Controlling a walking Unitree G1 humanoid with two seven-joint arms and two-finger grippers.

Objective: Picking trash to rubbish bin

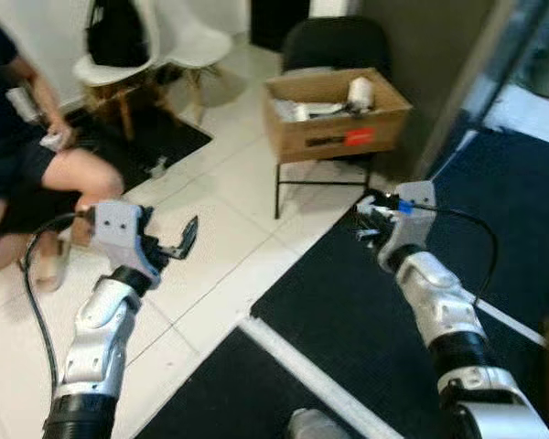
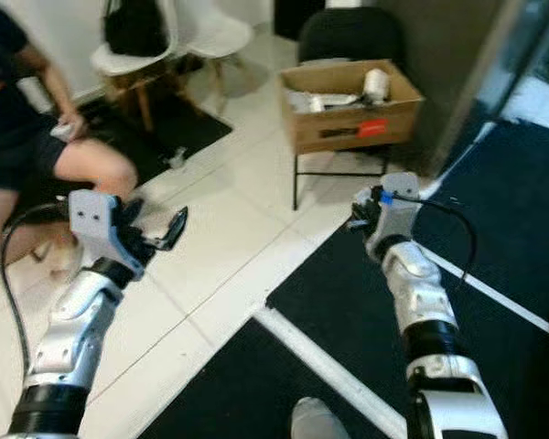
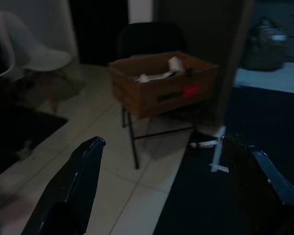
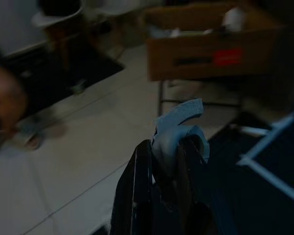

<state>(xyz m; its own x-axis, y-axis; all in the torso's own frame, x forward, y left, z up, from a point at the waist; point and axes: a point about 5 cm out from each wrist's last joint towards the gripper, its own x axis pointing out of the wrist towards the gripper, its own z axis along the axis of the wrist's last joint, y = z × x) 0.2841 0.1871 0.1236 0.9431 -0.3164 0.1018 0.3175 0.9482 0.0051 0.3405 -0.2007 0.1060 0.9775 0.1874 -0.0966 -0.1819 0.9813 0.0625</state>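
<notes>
right pincer (image 4: 169, 161) clamped on pale crumpled scrap (image 4: 179, 128) | cardboard box (image 1: 337, 112) on black chair at 12 o'clock, slightly toward 1, right arm nearer | left pincer (image 1: 169, 245) spread wide, empty

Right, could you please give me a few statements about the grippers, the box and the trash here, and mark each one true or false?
1. The right gripper is shut on a crumpled pale grey scrap of trash. True.
2. The brown cardboard box sits on the white tiled floor. False: it rests on a black metal-framed chair.
3. The left gripper is open and holds nothing. True.
4. The cardboard box has nothing in it. False: pale trash, including a white roll, lies inside.
5. A seated person is on the robot's left. True.
</notes>
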